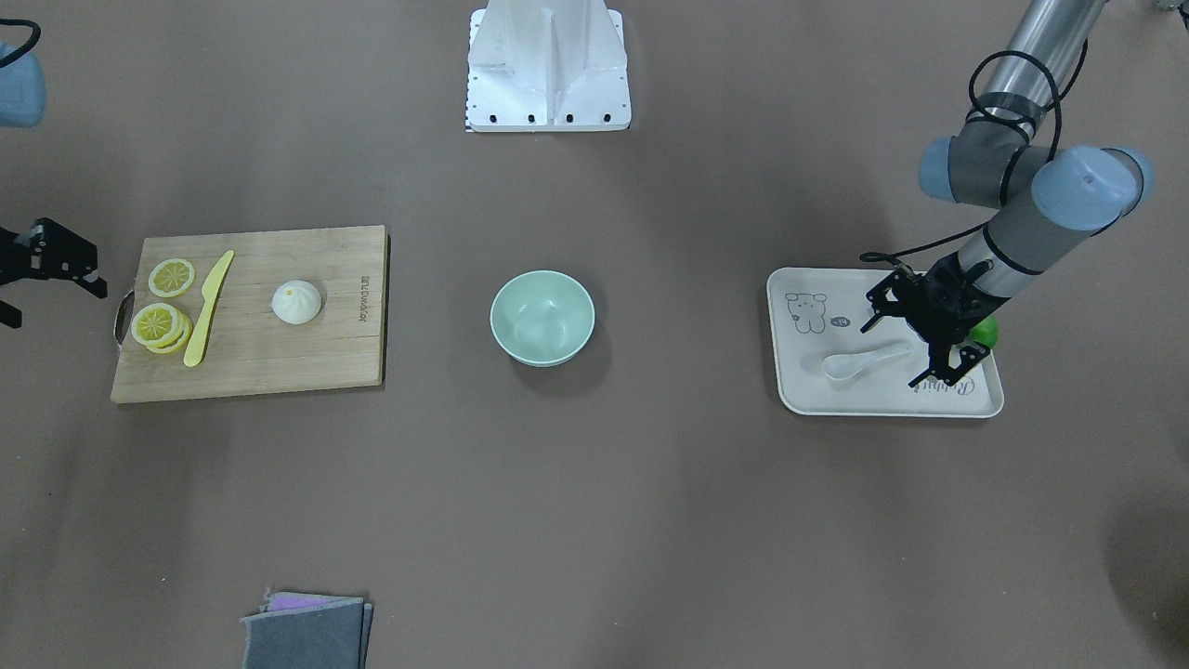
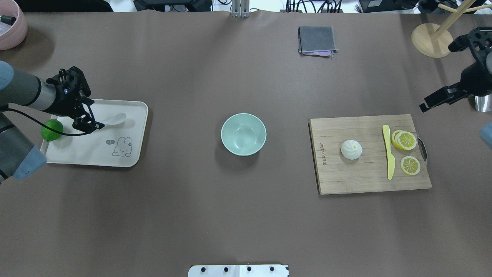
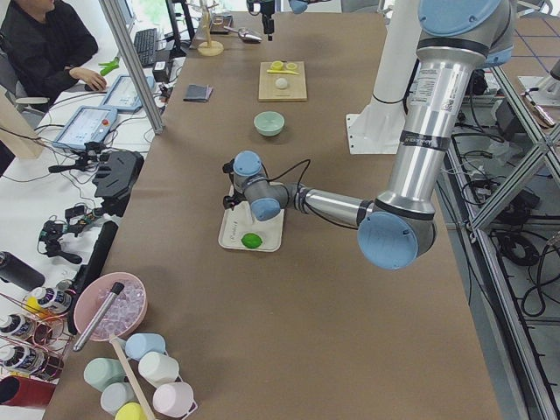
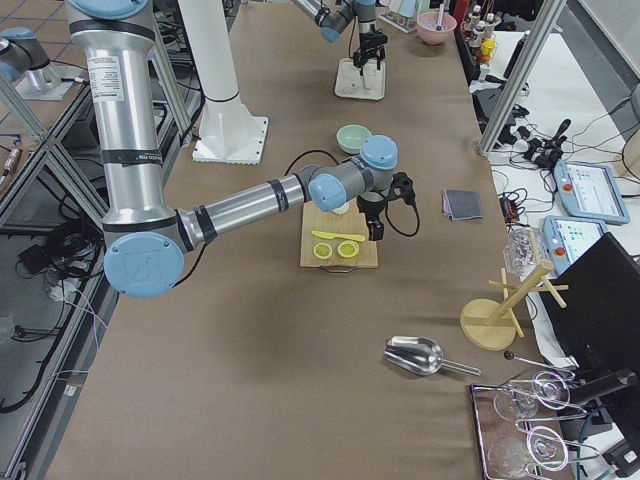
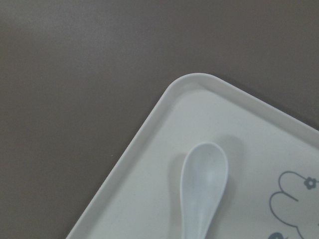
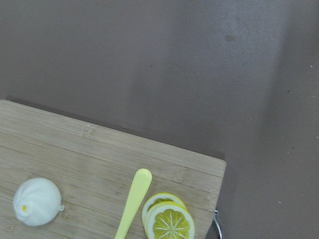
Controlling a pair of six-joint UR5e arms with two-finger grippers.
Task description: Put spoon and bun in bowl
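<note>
The white spoon lies on a cream tray, scoop toward the table's middle; it also shows in the overhead view and the left wrist view. My left gripper is open and low over the spoon's handle, one finger on each side. The white bun sits on a wooden cutting board, also in the right wrist view. The mint-green bowl stands empty at the table's centre. My right gripper is open and empty, hanging above the table beyond the board's far end.
A green lime lies on the tray behind my left gripper. A yellow knife and lemon slices share the board with the bun. A folded grey cloth and a wooden stand are at the far edge.
</note>
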